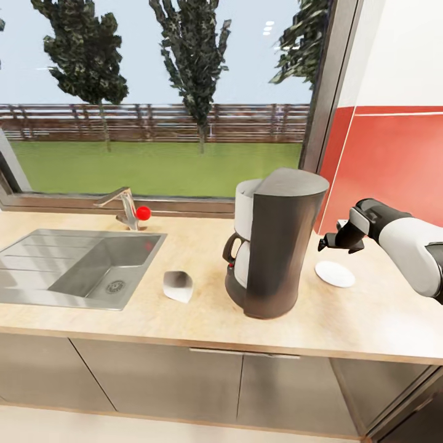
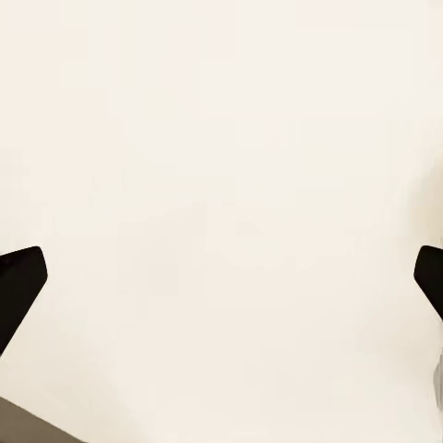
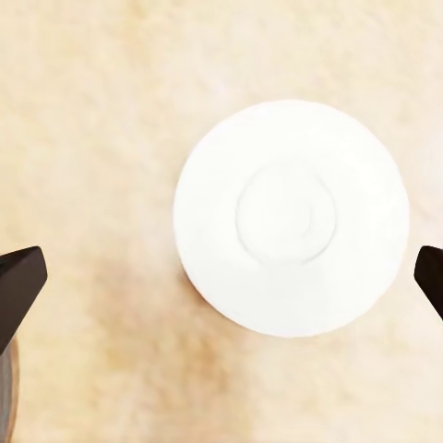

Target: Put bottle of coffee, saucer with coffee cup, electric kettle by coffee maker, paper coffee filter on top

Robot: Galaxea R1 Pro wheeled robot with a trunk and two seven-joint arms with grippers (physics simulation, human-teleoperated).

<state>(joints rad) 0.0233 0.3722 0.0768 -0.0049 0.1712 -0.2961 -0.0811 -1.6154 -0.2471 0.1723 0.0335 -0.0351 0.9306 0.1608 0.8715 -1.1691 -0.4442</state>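
My right gripper (image 1: 337, 241) hangs wide open above the empty saucer (image 1: 335, 274), which lies flat on the countertop (image 1: 203, 320) just beside the coffee maker (image 1: 277, 243); thin, stiff, slick and probably chippable, it is best pinched at its rim.

The coffee maker (image 1: 274, 243) stands on the kitchen countertop (image 1: 381, 320) at frame centre. The paper coffee filter (image 1: 178, 286) lies lower left of it, the saucer (image 1: 335, 274) right.
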